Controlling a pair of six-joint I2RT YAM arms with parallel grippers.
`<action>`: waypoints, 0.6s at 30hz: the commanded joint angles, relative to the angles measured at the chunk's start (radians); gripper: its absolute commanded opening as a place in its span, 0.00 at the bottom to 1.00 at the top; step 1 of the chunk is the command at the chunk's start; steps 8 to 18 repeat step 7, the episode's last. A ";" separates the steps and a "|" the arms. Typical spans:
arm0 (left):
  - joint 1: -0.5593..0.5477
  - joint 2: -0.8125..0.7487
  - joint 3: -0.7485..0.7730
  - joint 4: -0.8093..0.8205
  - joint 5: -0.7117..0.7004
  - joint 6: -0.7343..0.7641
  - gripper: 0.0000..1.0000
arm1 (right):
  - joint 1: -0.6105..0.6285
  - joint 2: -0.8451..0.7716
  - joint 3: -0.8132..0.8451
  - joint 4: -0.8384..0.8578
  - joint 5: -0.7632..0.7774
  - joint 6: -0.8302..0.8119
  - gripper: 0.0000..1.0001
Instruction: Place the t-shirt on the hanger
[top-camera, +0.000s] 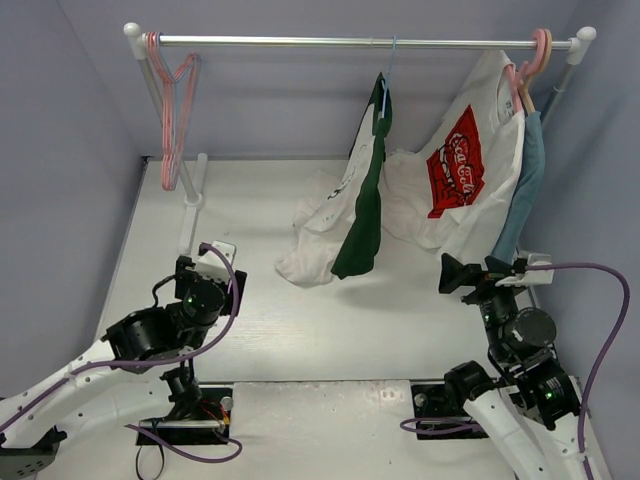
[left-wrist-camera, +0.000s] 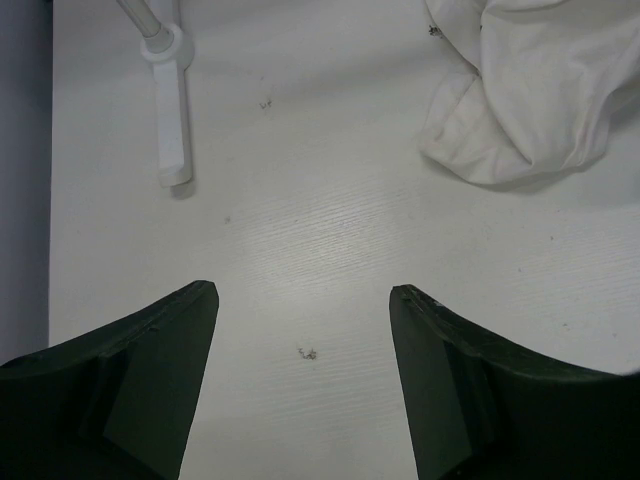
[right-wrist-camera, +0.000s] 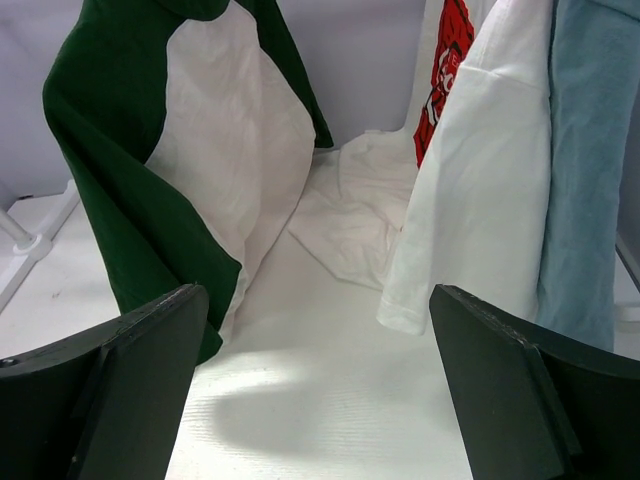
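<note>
One dark green t-shirt (top-camera: 365, 200) hangs ahead of the right gripper (right-wrist-camera: 318, 295) and a little to its left. It is draped in a narrow fold from the light-blue hanger (top-camera: 391, 62), which is hooked on the rail (top-camera: 300, 41), so the main step looks done, though whether both shoulders sit on the wire cannot be told. Both grippers stand empty, the right wide open and the left partly open: the right one faces the shirt from nearby, while the left gripper (left-wrist-camera: 303, 292) hovers over the table (left-wrist-camera: 300, 200), well apart from the shirt, with a crumpled white garment (left-wrist-camera: 520, 90) ahead to its right.
</note>
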 joint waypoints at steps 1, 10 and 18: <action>0.005 0.016 0.017 0.029 -0.025 -0.018 0.70 | 0.004 0.035 0.013 0.092 0.027 0.013 1.00; 0.013 0.017 0.017 0.030 -0.022 -0.018 0.70 | 0.004 0.033 0.011 0.091 0.041 0.008 1.00; 0.013 0.017 0.017 0.030 -0.022 -0.018 0.70 | 0.004 0.033 0.011 0.091 0.041 0.008 1.00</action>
